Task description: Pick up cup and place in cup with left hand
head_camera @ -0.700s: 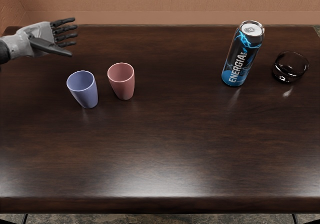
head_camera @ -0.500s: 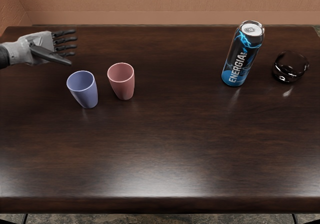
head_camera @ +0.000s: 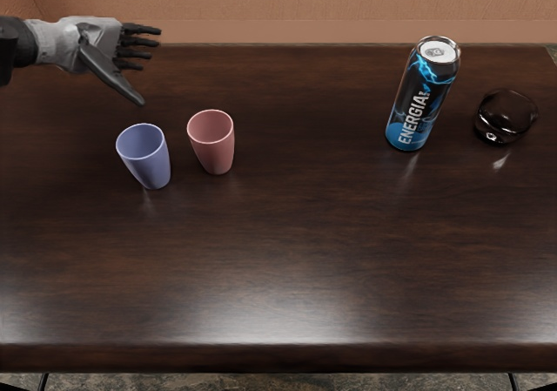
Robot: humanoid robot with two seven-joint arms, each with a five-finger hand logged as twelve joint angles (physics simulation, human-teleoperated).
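Robot hand (head_camera: pixel 103 45) spread; blue cup (head_camera: pixel 150 163) nearer camera; pink cup (head_camera: pixel 215 153) likewise

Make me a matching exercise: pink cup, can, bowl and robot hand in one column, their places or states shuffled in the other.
1. Pink cup
2. Can
3. Bowl
4. Left robot hand

A. Furthest right in the picture
B. Fingers spread, holding nothing
C. Next to the blue cup, on its right in the picture
D. Standing between the pink cup and the bowl

Pairs: 1-C, 2-D, 3-A, 4-B
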